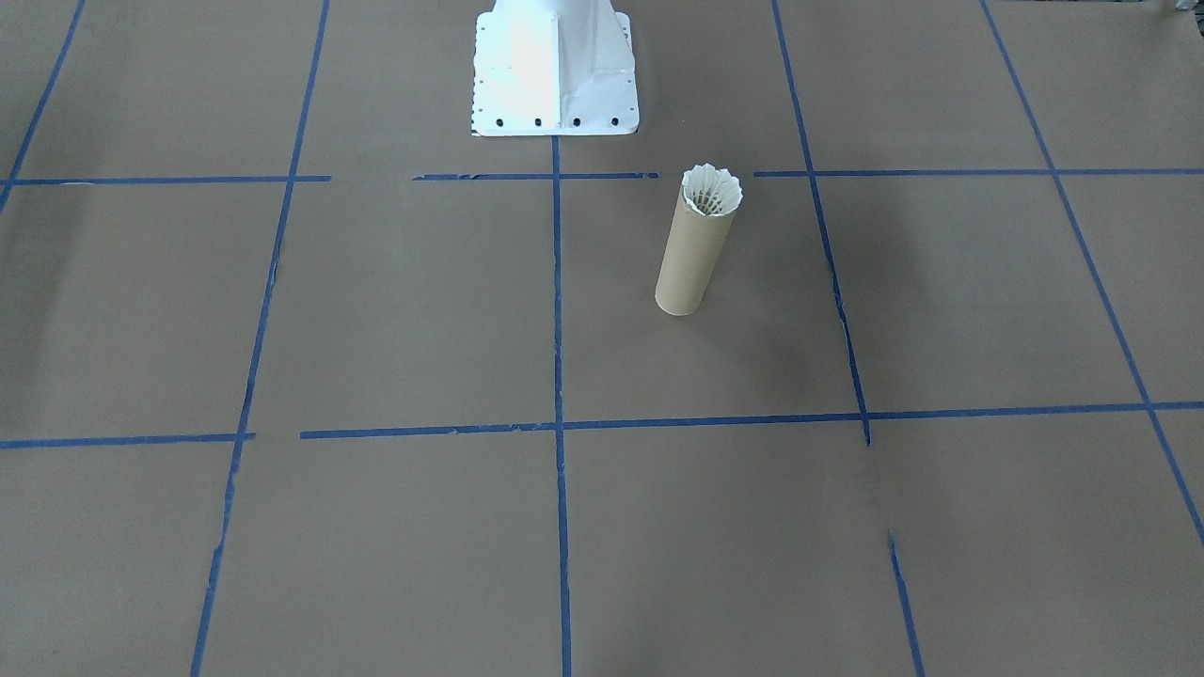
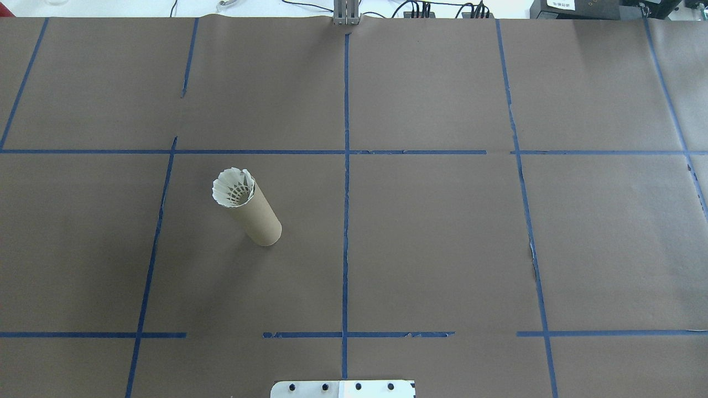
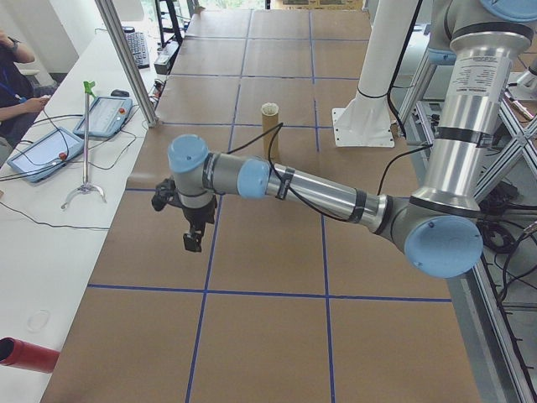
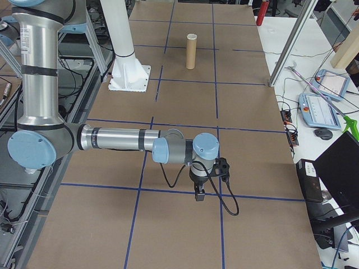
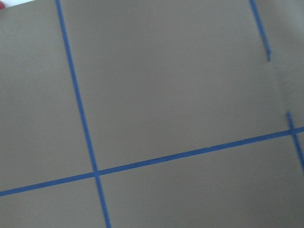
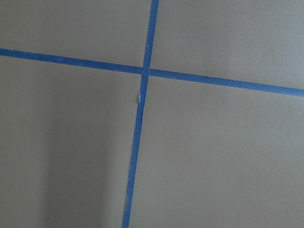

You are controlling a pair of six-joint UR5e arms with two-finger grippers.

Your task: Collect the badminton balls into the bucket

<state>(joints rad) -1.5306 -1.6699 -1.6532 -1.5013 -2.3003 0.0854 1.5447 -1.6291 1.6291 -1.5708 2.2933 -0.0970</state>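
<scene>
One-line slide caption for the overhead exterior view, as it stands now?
White shuttlecock seated skirt-up in the mouth of the upright cardboard tube on the blue-taped brown table; no arm in view.

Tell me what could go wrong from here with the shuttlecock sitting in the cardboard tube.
1. The tall, narrow tan cardboard tube stands free on the brown paper table cover, so a bump could probably topple it.
2. The white feather shuttlecock has its skirt at the mouth, above the rim; it may be wedged rather than fully in, and could spill out in a fall.

Both arms are stretched out low and level. The left tool [image 3: 192,241] and right tool [image 4: 198,195] are pointed down; whether they are spread apart cannot be told.
</scene>
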